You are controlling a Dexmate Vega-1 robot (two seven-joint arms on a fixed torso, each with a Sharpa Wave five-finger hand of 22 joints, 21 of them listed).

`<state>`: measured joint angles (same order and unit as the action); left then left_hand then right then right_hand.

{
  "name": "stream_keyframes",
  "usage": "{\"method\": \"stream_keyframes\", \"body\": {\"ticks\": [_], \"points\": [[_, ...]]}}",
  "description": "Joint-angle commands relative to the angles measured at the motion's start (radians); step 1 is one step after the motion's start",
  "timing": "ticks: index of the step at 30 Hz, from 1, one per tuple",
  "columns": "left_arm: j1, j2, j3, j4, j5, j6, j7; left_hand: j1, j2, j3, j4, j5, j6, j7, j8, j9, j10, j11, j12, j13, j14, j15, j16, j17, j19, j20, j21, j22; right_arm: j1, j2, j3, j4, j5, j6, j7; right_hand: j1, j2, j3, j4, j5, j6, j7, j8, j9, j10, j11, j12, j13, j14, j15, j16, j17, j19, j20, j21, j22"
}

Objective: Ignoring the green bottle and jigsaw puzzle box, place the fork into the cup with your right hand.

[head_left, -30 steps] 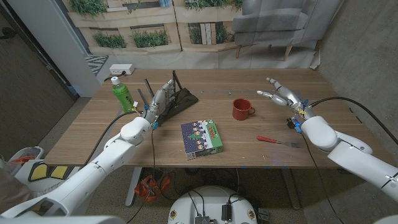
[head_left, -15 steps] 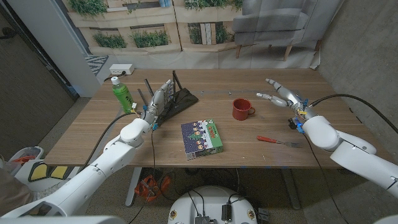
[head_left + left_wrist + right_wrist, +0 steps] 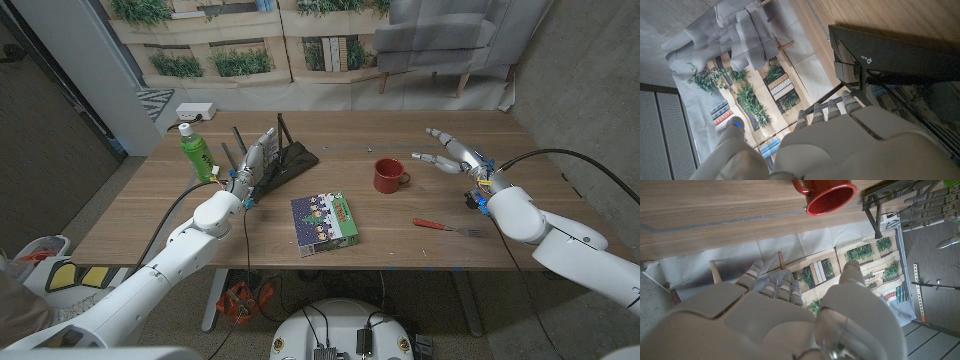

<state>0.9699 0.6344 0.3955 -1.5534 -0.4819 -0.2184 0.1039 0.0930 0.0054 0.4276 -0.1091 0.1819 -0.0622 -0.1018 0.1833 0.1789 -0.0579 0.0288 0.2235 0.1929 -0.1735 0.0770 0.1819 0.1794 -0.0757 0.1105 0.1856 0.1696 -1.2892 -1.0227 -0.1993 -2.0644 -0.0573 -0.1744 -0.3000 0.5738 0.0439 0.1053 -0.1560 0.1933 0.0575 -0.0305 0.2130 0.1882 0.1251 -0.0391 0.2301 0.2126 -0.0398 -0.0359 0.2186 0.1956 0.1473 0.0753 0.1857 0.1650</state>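
A fork [image 3: 447,226] with a red handle lies on the table near the front edge, right of the puzzle box. The red cup [image 3: 388,175] [image 3: 829,197] stands upright near the table's middle, handle to the right. My right hand [image 3: 450,153] [image 3: 790,315] hovers open to the right of the cup and behind the fork, fingers spread, holding nothing. My left hand [image 3: 257,160] [image 3: 825,135] stands open at the left beside a black router, fingers straight, nothing in it.
A green bottle [image 3: 195,151] stands at the left rear. The jigsaw puzzle box [image 3: 325,222] lies near the front middle. A black router with antennas [image 3: 290,155] [image 3: 890,55] sits behind my left hand. A white power strip [image 3: 196,111] lies at the far left edge.
My right hand has drifted slightly toward the front, toward the cup's side. The left arm, fork and cup have not moved.
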Motion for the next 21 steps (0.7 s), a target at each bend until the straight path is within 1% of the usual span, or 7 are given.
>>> {"method": "stream_keyframes", "body": {"ticks": [1,4,5,10,15,21], "points": [[-0.019,-0.005,0.008,0.014,0.007,0.005,-0.010,0.004,0.002,0.002,-0.004,0.000,0.003,-0.001,0.003,0.003,-0.001,0.002,0.003,0.004,-0.022,-0.001,0.007,0.003,0.002,0.000,0.008,0.005,-0.045,-0.007,0.032,-0.035,-0.010,-0.022,-0.006,0.010,0.003,0.008,-0.003,0.001,0.018,0.005,0.008,0.005,0.018,0.000,0.006,0.001,0.014,-0.047,0.007,-0.002,0.016,-0.006,0.009,0.003],[-0.024,-0.008,0.009,0.018,0.006,0.002,-0.014,0.004,0.002,0.002,-0.004,0.000,0.004,0.000,0.003,0.003,-0.001,0.002,0.003,0.004,-0.023,0.000,0.006,0.003,0.002,0.000,0.008,0.005,-0.053,-0.014,0.037,-0.045,-0.022,-0.030,-0.006,0.016,0.001,0.010,-0.004,0.001,0.032,0.008,0.011,0.005,0.029,0.002,0.009,0.001,0.022,-0.049,0.008,-0.002,0.022,-0.012,0.009,0.003],[-0.025,-0.006,0.010,0.018,0.008,0.004,-0.014,0.004,0.002,0.002,-0.004,0.000,0.004,0.000,0.004,0.003,-0.001,0.002,0.003,0.004,-0.023,-0.001,0.006,0.003,0.002,-0.001,0.008,0.005,-0.055,-0.013,0.038,-0.047,-0.025,-0.032,-0.008,0.017,0.001,0.010,-0.004,0.001,0.033,0.008,0.011,0.005,0.031,0.006,0.009,0.001,0.023,-0.050,0.008,-0.002,0.024,-0.014,0.009,0.002],[-0.027,-0.004,0.009,0.020,0.008,0.004,-0.015,0.004,0.002,0.002,-0.005,0.000,0.009,0.000,0.006,0.003,0.000,0.004,0.003,0.004,-0.023,0.000,0.006,0.003,0.002,-0.001,0.008,0.005,-0.059,0.000,0.042,-0.043,-0.022,-0.018,-0.012,0.020,0.000,0.011,-0.004,0.001,0.035,0.009,0.011,0.005,0.033,0.006,0.009,0.001,0.025,-0.050,0.008,-0.002,0.027,-0.016,0.010,0.002],[-0.024,-0.005,0.006,0.019,0.006,0.003,-0.011,0.005,0.003,0.002,-0.005,0.000,0.015,0.001,0.008,0.003,0.001,0.004,0.003,0.004,-0.022,0.001,0.006,0.003,0.002,-0.001,0.008,0.005,-0.055,-0.011,0.036,-0.054,-0.045,-0.038,0.000,0.024,-0.001,0.012,-0.005,0.001,0.030,0.012,0.008,0.005,0.032,0.008,0.007,0.001,0.026,-0.051,0.007,-0.003,0.031,-0.019,0.010,0.002],[-0.022,-0.002,0.005,0.018,0.007,0.006,-0.010,0.005,0.004,0.002,-0.006,0.000,0.018,0.002,0.009,0.003,-0.001,0.005,0.002,0.004,-0.023,0.002,0.006,0.003,0.002,-0.001,0.007,0.005,-0.067,-0.013,0.051,-0.059,-0.035,-0.034,0.011,0.027,-0.002,0.013,-0.005,0.001,0.028,0.013,0.006,0.004,0.032,0.012,0.006,0.001,0.027,-0.051,0.006,-0.003,0.033,-0.020,0.010,0.002]]}}
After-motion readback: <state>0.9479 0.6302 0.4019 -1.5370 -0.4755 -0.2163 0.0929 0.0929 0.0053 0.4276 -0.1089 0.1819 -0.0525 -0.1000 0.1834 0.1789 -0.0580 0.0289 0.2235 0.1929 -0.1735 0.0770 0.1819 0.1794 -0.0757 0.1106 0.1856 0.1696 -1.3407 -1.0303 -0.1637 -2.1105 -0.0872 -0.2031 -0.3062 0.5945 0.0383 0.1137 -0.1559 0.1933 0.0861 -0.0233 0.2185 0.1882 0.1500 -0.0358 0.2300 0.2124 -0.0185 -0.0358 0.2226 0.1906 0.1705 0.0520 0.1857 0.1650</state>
